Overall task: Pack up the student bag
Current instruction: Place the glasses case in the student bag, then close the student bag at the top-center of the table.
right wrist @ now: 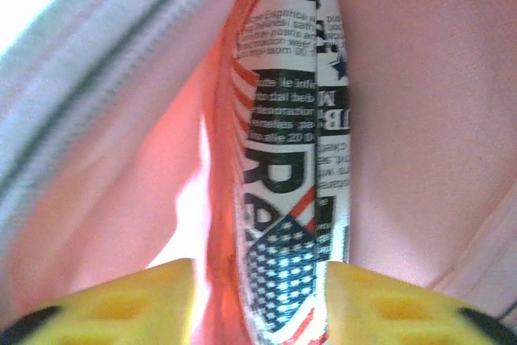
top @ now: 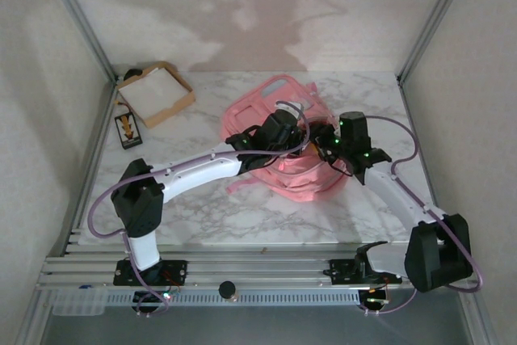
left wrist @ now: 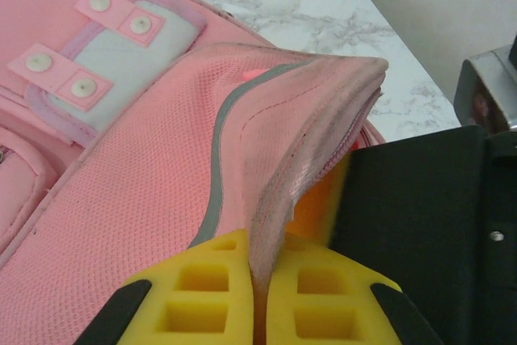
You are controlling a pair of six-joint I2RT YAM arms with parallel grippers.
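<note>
**Pink bag at the back of the counter, both tools on it**

The student bag [top: 300, 177] lies on the white and grey marble counter [top: 202, 208], near the middle and a bit to the back. Both of your arms reach to it.

Your left tool [top: 303, 128] is pressed together on a thin pink edge of the bag [left wrist: 121, 167] and holds it up. In the left wrist view, its yellow fingers [left wrist: 202, 280] meet on that edge. Near it, a pale grey panel [left wrist: 137, 54] has pink tabs with white snaps.

Your right tool [top: 323, 145] is at the bag's opening. In the right wrist view it is closing on a printed case [right wrist: 291, 159] inside the pink bag [right wrist: 428, 119]. The case looks like a newspaper, with lines of tiny black words too blurry to read. You can see part of some big black letters, one like an "R". It also has a star, red and white stripes, and a blue patch with white stars.

At the back left sits a brown cardboard box [top: 155, 93] with something white in it. Just beside it lies a small black card [top: 128, 129] with a yellow picture. Pale walls and metal posts stand around the counter.
</note>
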